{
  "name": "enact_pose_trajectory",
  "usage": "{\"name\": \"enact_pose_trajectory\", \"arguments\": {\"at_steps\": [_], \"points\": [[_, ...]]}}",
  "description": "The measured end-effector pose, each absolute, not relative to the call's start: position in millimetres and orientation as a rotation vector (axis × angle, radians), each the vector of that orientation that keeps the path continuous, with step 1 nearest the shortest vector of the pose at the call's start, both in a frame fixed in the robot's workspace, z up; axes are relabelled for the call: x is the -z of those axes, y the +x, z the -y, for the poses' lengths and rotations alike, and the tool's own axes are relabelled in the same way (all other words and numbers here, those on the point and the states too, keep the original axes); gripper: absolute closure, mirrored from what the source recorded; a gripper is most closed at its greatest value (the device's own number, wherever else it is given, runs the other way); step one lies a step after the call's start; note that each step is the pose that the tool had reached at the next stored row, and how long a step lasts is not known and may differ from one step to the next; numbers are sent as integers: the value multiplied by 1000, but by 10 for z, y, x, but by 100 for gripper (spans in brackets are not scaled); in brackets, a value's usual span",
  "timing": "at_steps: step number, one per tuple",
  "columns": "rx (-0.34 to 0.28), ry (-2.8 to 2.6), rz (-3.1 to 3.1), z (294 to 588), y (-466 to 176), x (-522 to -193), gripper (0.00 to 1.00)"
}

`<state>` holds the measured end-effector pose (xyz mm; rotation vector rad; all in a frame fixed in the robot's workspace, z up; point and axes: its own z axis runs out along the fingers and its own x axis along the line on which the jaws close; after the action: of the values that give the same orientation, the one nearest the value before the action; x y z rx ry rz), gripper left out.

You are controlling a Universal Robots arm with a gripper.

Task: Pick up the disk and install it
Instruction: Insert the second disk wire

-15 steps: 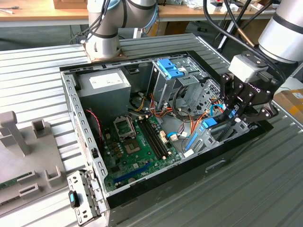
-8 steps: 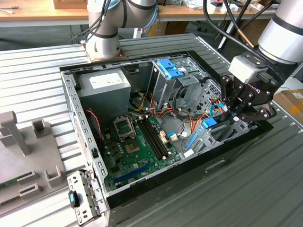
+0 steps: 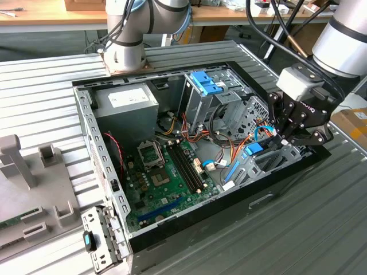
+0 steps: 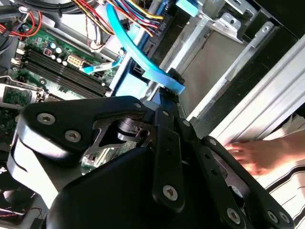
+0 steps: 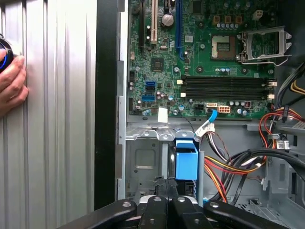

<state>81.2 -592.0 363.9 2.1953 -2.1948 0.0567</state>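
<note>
End effector: the black end effector (image 3: 287, 139) hangs low over the open computer case (image 3: 86, 123), at the drive bay on the exterior view's right; its fingers look drawn together, with the blue-railed part beside their tips, not gripped.
Disk: only its bright blue carrier (image 5: 186, 160) is plain in the first wrist view, standing on edge in the grey metal bay (image 5: 143, 162) right under the fingers; the metal body itself I cannot make out.
Cables: a light blue flat data cable (image 4: 138, 52) and orange, yellow and red wire bundles (image 5: 228, 169) lie just beside the bay.
Motherboard: the green board (image 5: 200, 57) lies next to the bay.
Person: a hand (image 5: 12, 86) rests on the ribbed desk (image 5: 57, 95) beside the case.
Risks, as I judge them: a tilted disk may jam on the bay walls; cables may be pinched under it; a loose grip may drop it onto the board; the nearby hand may be struck.
</note>
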Motion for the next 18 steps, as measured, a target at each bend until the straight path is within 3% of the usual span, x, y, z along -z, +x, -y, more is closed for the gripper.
{"name": "enact_pose_trajectory", "arguments": {"at_steps": [7, 18], "points": [[-57, 2212, 2178, 5729, 812, -3639, 89], [-61, 2245, 2142, 5812, 809, -3637, 89]]}}
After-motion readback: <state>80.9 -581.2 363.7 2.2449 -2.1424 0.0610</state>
